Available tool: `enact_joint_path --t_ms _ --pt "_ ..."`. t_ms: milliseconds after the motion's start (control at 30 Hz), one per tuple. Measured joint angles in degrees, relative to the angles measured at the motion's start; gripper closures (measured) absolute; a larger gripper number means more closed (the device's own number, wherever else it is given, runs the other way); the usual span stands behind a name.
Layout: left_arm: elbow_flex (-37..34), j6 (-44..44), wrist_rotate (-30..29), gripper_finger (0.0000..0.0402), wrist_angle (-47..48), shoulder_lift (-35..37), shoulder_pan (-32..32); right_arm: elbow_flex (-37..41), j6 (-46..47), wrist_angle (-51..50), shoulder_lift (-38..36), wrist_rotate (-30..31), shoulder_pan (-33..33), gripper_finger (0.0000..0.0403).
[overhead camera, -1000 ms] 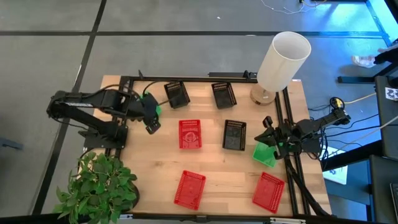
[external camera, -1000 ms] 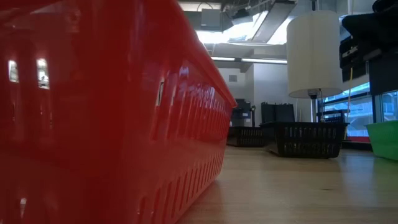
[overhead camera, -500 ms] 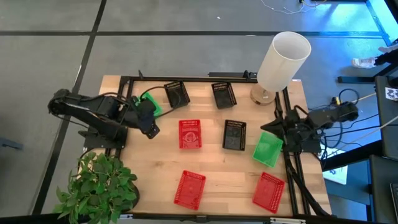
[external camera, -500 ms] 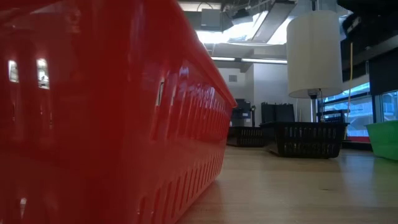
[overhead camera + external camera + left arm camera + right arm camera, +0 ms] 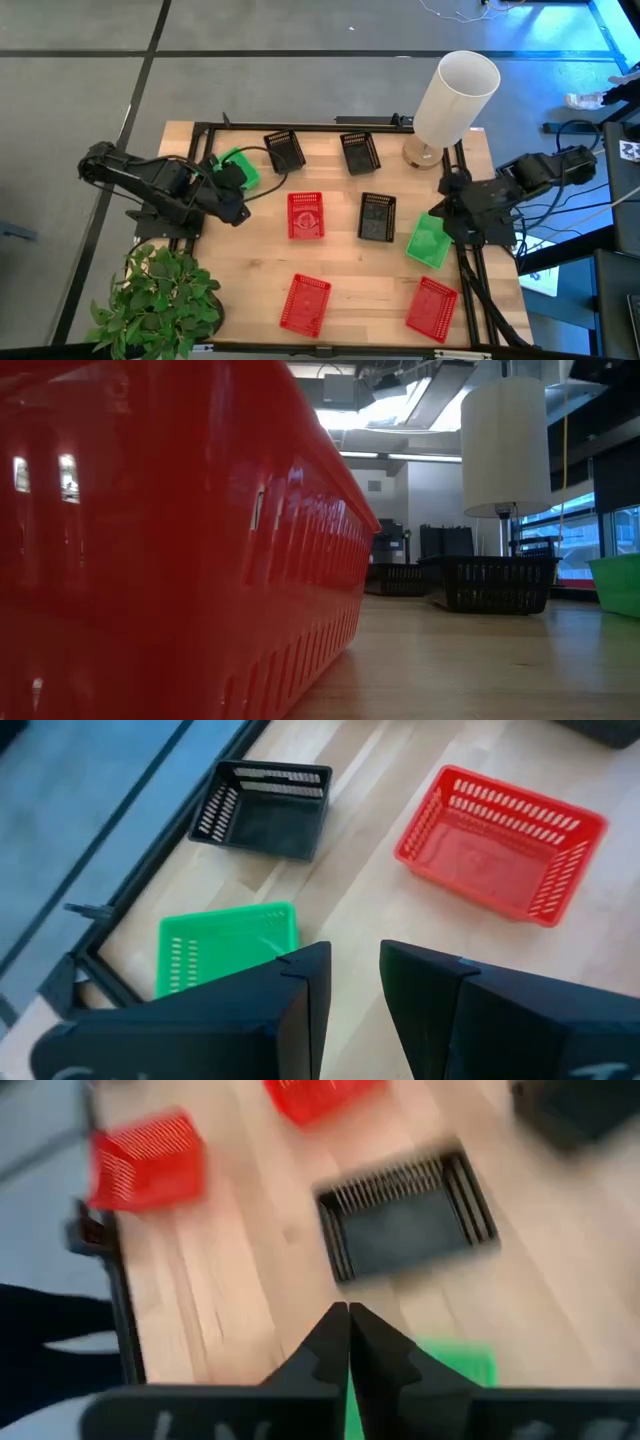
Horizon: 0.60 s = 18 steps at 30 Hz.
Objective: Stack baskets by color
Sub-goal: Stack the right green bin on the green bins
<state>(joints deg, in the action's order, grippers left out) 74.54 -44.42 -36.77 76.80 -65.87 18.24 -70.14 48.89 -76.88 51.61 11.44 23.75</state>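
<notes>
Red baskets lie at the table's middle point(image 5: 306, 215) and along its near edge point(image 5: 305, 303) point(image 5: 431, 307). Two black baskets point(image 5: 285, 150) point(image 5: 360, 152) sit at the far side and a third point(image 5: 377, 217) in the middle. One green basket point(image 5: 237, 167) rests at the far left and another point(image 5: 428, 241) at the right. My left gripper point(image 5: 228, 200) hovers open near the left green basket point(image 5: 228, 957), with nothing between its fingers. My right gripper point(image 5: 450, 205) point(image 5: 349, 1330) hangs shut above the right green basket point(image 5: 455, 1365).
A tall white lamp shade point(image 5: 455, 95) stands at the far right corner. A potted plant point(image 5: 160, 300) fills the near left corner. A black frame point(image 5: 300, 125) runs along the table's edges. In the low view a red basket point(image 5: 180, 540) blocks most of the picture.
My right gripper has risen a little higher above the table beside the right green basket and tipped its fingers downward. It now leaves that basket mostly uncovered and in the same place. My left gripper has turned a little, uncovering more of the left green basket.
</notes>
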Motion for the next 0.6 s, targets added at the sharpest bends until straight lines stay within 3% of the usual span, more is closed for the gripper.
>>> enact_joint_path --t_ms 100,267,467,600 --pt "0.0 0.02 -0.74 0.032 0.9 0.0 0.44 -3.88 3.87 -5.66 4.03 -2.95 0.0 0.0368" --pt "0.0 1.5 -0.89 0.032 0.96 0.0 1.28 -6.55 4.06 -6.79 8.29 -5.96 0.0 0.034" --pt "0.0 1.51 -1.12 0.032 0.96 0.0 1.46 -5.11 -0.25 -7.14 12.04 -8.61 0.0 0.0306" --pt "0.0 1.51 -1.1 0.032 0.96 0.0 1.46 -1.63 -3.89 -4.64 14.24 -14.07 0.37 0.0296"
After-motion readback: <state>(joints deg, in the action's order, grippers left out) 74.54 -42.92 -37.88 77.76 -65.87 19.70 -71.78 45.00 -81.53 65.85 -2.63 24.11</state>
